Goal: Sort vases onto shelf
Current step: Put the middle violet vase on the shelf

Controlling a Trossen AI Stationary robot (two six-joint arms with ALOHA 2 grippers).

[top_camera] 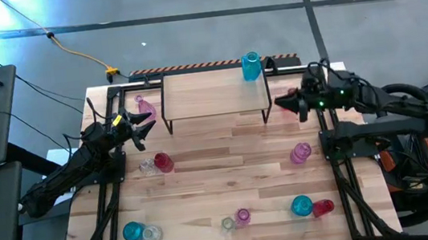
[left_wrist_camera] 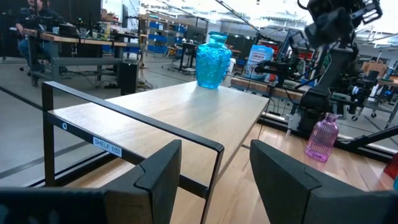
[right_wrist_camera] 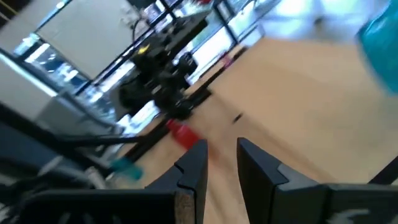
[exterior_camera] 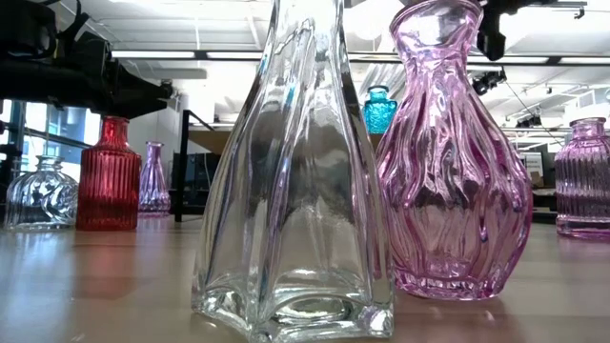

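Note:
The shelf (top_camera: 215, 95) stands at the table's far middle, on thin black legs. One teal vase (top_camera: 251, 66) stands on its far right part, also seen in the left wrist view (left_wrist_camera: 212, 60). Other vases stand on the table: a pink vase (top_camera: 145, 105) by the shelf's left end, a red vase (top_camera: 162, 162) beside a clear vase (top_camera: 147, 166), a pink vase (top_camera: 300, 153) on the right, and several along the near edge. My left gripper (top_camera: 145, 120) is open and empty at the shelf's left end. My right gripper (top_camera: 285, 102) is nearly closed and empty at its right end.
Along the near edge stand a teal vase (top_camera: 133, 231), a clear vase (top_camera: 227, 224), a pink vase (top_camera: 243, 215), a second teal vase (top_camera: 301, 205) and a red vase (top_camera: 323, 206). The shelf top (left_wrist_camera: 186, 109) is bare apart from the teal vase. A yellow cable (top_camera: 81, 54) lies on the floor beyond.

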